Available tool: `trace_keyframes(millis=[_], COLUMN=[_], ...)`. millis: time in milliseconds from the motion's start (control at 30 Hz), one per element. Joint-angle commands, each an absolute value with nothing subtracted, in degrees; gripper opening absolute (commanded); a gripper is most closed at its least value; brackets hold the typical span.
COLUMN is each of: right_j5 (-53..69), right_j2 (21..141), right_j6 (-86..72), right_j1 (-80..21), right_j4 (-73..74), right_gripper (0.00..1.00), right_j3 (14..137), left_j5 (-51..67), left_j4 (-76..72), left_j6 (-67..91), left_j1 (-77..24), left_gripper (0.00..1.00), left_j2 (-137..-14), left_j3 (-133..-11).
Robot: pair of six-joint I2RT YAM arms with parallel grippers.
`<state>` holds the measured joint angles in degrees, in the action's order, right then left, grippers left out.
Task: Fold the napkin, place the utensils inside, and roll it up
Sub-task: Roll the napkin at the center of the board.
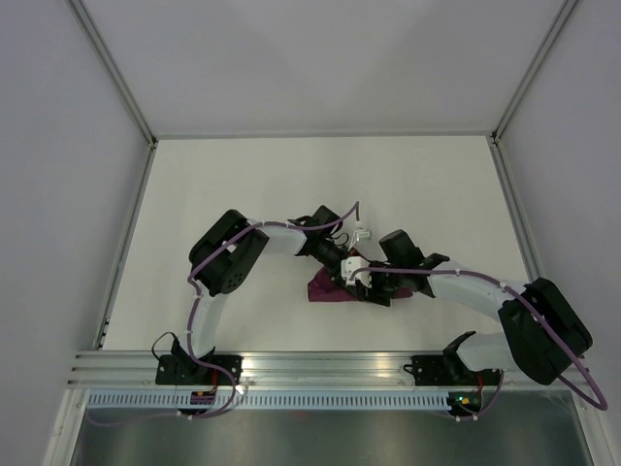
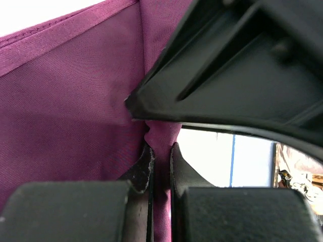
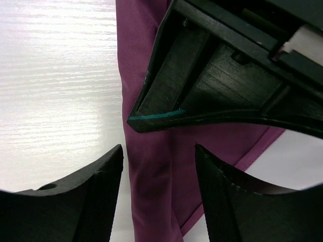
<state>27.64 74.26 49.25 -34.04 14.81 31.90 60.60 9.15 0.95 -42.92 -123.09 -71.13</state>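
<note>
From the top camera I see the napkin [image 1: 328, 289] bunched mid-table, a little toward the near edge, with the left gripper [image 1: 349, 267] and right gripper [image 1: 376, 289] meeting over its middle. On the left wrist camera, my left gripper is pinched tight on an upstanding fold of the cloth. On the right wrist camera, the right gripper's fingers [image 3: 101, 191] stand apart with a ridge of napkin between them, above the white table [image 3: 55, 75].

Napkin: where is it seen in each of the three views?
Top external: napkin lies near the middle of the table.
Left wrist: napkin fills left and centre, pinched by the left fingers.
Right wrist: napkin runs down the centre, between the open right fingers.
Shared landmark: the white table.
</note>
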Motion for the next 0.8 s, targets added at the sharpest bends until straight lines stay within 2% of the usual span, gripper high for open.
trace_keyframes(millis=[0,200,300,400,433,500,667,767], right_j5=[29.35,30.41,30.32,29.88,29.71,29.79,30.59,30.94], right_j2=[78.21,81.3,81.82,82.79,83.14,83.58,85.95,87.45], right_j6=[49.13,48.52,48.34,48.43,48.43,48.51,49.31,49.66], right_j1=[-34.72,-34.89,-34.89,-34.89,-34.89,-34.89,-34.81,-34.54], right_j4=[16.17,15.29,15.29,15.64,15.82,17.13,21.08,22.76], right_gripper=[0.64,0.56,0.49,0.35,0.25,0.15,0.06,0.04], right_j3=[34.98,35.16,35.07,34.98,35.24,35.94,37.61,38.67], left_j5=[49.83,49.04,49.04,47.99,47.38,46.67,42.81,41.49], left_j4=[13.28,12.66,12.48,11.78,10.82,9.41,3.35,0.36], left_j6=[-0.62,1.14,1.23,1.67,2.02,2.98,5.53,7.47], left_j1=[-43.07,-43.07,-43.15,-43.15,-43.07,-43.15,-42.89,-42.45], left_gripper=[0.05,0.13,0.16,0.22,0.25,0.32,0.44,0.45], left_j2=[-127.79,-127.79,-127.44,-126.39,-125.86,-124.2,-119.19,-115.94], left_j3=[-69.26,-69.35,-69.26,-68.73,-68.47,-67.51,-64.95,-63.46])
